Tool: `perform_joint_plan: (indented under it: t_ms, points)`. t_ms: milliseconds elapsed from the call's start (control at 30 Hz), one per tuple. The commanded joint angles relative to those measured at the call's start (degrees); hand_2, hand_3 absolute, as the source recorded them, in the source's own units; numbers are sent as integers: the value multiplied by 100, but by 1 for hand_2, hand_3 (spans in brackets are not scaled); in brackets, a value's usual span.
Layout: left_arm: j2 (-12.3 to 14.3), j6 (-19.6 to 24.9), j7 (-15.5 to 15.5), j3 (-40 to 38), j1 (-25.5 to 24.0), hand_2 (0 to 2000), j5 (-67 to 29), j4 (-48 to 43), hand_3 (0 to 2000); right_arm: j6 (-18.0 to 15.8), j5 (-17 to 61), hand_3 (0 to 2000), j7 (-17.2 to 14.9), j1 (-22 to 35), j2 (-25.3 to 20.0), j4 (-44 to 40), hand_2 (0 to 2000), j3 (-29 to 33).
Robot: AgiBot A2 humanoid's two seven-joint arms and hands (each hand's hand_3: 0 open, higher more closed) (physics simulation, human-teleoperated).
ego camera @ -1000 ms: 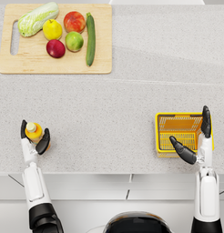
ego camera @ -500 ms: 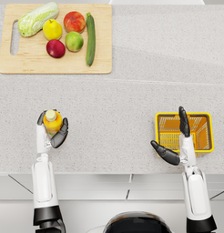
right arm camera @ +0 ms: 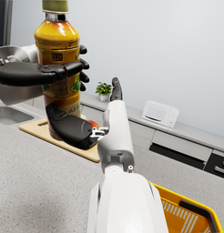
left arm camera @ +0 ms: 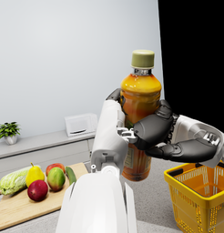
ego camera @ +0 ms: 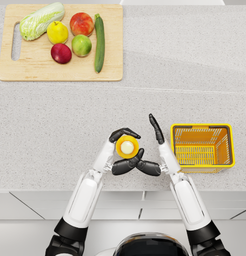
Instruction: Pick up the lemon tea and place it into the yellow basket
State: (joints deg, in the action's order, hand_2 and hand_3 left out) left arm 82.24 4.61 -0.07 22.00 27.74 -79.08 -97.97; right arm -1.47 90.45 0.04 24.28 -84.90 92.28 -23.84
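Handoff time, just beside the basket (ego camera: pixel 202 146)

Left hand (ego camera: pixel 124 150) wraps the tea (ego camera: pixel 127 147) upright; right hand (ego camera: pixel 154 150), fingers spread, cups it from the basket side, probably to take over.

Grey speckled counter (ego camera: pixel 195 75), pale wall (right arm camera: pixel 168 50), bg cabinets (right arm camera: pixel 177 141).

Two glossy white, smoothly rounded forearms taper toward dark, matte five-finger hands: the left hand (ego camera: pixel 124 152) and right hand (ego camera: pixel 152 150). Black collars ring each arm near the elbow; small dark screws dot the white wrist casings.
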Motion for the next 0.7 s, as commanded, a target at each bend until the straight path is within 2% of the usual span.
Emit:
perform_joint_plan:
  t_ms: [33,133,200,233,267,300,333,400,433,467,533,600,633,700]
  points:
    - [214,15,1,421,239,2000,1,53,2000,42,5,0,-1,182,-141,-213,0,-322]
    - [240,26,-2,520,187,2000,2,32,2000,108,14,0,-3,272,-238,-333,0,-299]
    - [144,-50,10,606,64,2000,-7,-138,2000,125,19,0,-3,353,-292,-303,0,-266]
    - [104,-76,9,642,38,2000,-13,-151,2000,12,20,0,-6,363,-292,-294,0,-265]
    - [48,-91,5,643,-1,2000,-18,-148,2000,-133,23,327,-13,367,-284,-275,1361,-249]
    - [15,-53,-24,623,9,2000,-21,-139,2000,-912,31,653,7,386,-247,-275,2000,-287]
    - [-18,23,-48,605,24,2000,-24,-95,2000,-1451,30,980,23,366,-176,-237,2000,-310]
    - [-81,177,-52,641,23,2000,-21,-54,2000,-1465,33,1633,22,380,-126,-228,2000,-338]
    - [-96,251,-62,685,37,639,-19,-4,1673,-1598,35,1960,33,410,-111,-209,2000,-352]
    - [-157,103,-64,672,-17,0,-12,38,1347,-1566,34,2000,25,427,-98,-164,2000,-314]
    - [-225,-72,-56,635,-72,0,-3,31,693,-1479,33,2000,-11,472,-106,-43,2000,-178]
    - [-427,-203,-38,301,-343,0,1,-332,40,-1287,33,2000,-31,594,-229,147,2000,397]
    - [-550,-276,-25,-46,-490,0,1,-535,0,-1204,31,2000,-23,641,-250,246,2000,787]
    - [-620,-366,-10,-741,-700,0,1,-764,0,-1060,28,2000,-8,675,-236,369,2000,1477]
